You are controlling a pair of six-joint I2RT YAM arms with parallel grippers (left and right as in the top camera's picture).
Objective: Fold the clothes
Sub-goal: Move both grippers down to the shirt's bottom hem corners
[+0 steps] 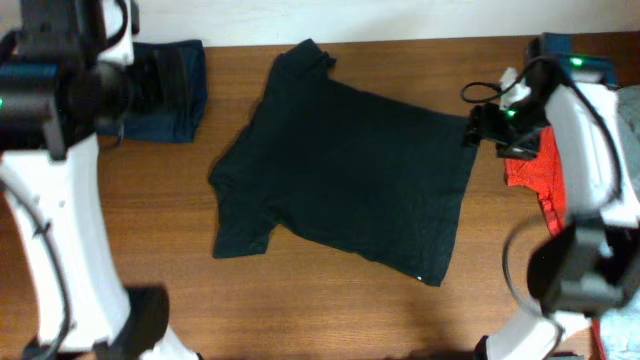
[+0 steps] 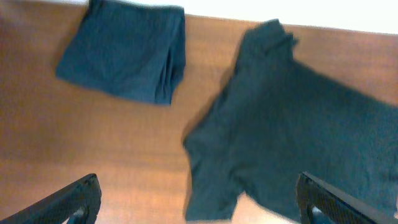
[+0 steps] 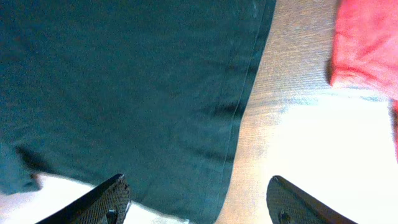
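Note:
A black short-sleeved T-shirt (image 1: 345, 170) lies spread flat on the wooden table (image 1: 150, 230), collar toward the left, with a small white mark (image 1: 418, 277) at its hem. My right gripper (image 1: 480, 128) hovers over the hem's far corner. In the right wrist view it (image 3: 199, 196) is open, with the shirt's edge (image 3: 124, 81) below and between the fingers. My left gripper (image 1: 150, 85) is open above a folded navy garment (image 1: 185, 110). In the left wrist view it (image 2: 199, 199) has the navy fold (image 2: 124, 53) and the shirt's sleeve (image 2: 298, 118) ahead.
A red garment (image 1: 535, 175) lies bunched at the table's right side, just beyond the right gripper, and shows in the right wrist view (image 3: 367, 46). A pale grey-blue cloth (image 1: 620, 335) sits at the near right corner. Both arm bases stand along the near edge.

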